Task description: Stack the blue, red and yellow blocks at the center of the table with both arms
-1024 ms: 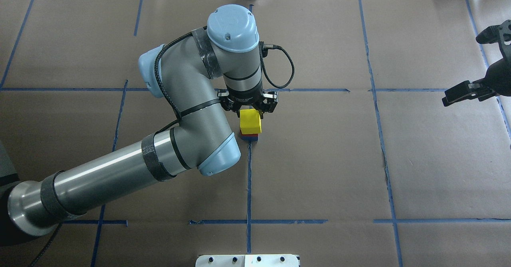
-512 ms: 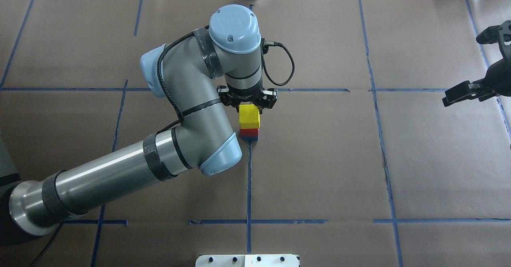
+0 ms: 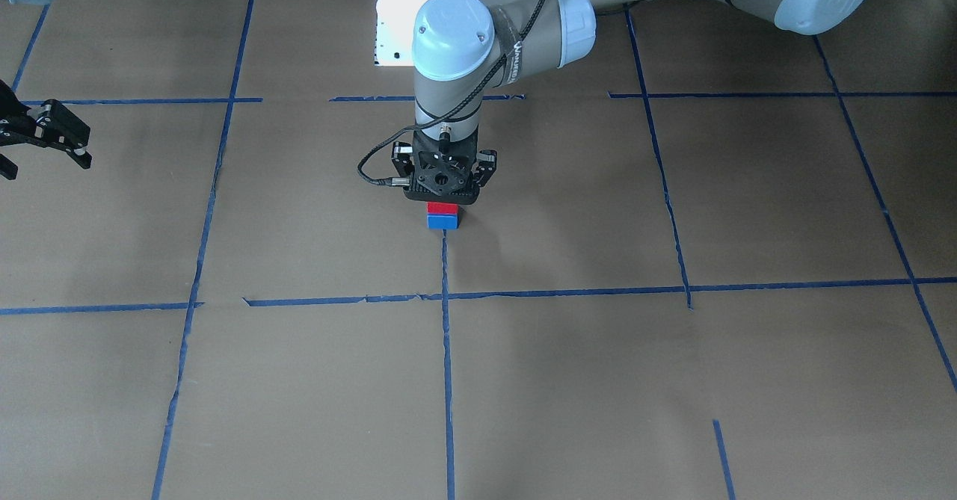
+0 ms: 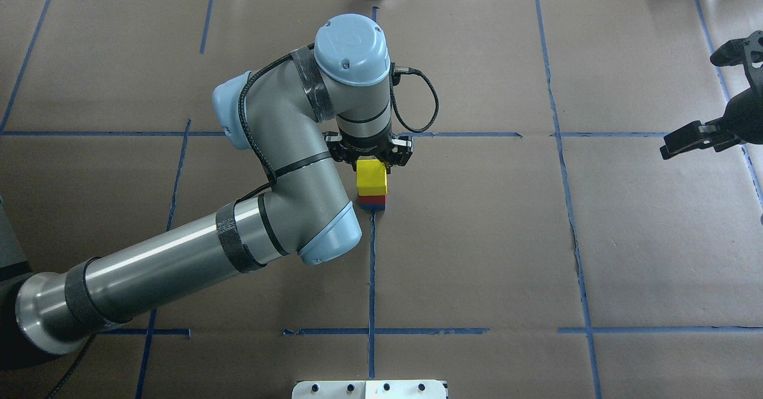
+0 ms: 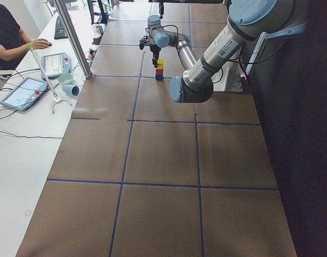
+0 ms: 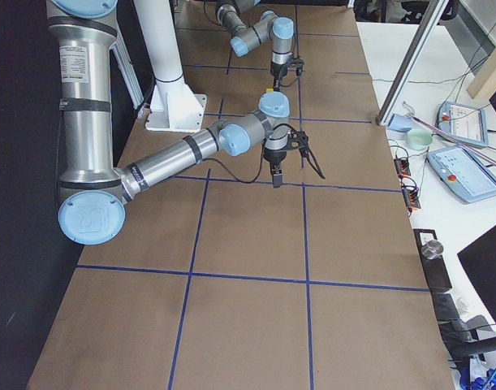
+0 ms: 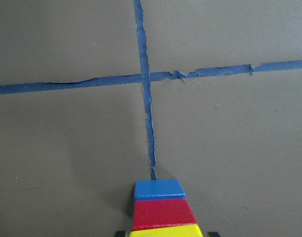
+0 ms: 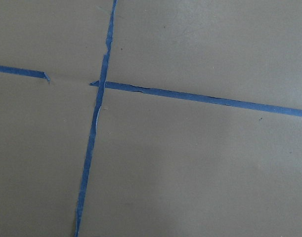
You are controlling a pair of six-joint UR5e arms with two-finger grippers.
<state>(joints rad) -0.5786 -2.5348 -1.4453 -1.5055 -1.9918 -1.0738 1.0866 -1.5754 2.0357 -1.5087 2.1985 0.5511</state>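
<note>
Across a table covered in brown paper and squared off by blue tape lines, viewed from over the robot's shoulders, the left arm is stretched in from the lower left, its wrist bent straight down. At the centre, the left gripper is poised directly over a three-block tower, and its fingers are closed on two opposite sides of the yellow block — the top piece. Beneath it, the red block is seated on the blue block, which rests on the paper at the end of a tape line. In the left wrist view the three faces are lined up squarely, one above another. Whether the yellow block is fully seated on the red block or held just clear of it cannot be told. Far to the right, near the picture's edge, the right gripper is held with its fingers spread wide and nothing between them, well apart from the tower.

The task is judged nearly done, with only the release left. The relation that matters is vertical — the tower's long axis stands upright and the left gripper lies straight above it. The fingers would need to be parted and the wrist drawn straight up, since any sideways drift could topple the stack. The left arm is by far the nearer.
</note>
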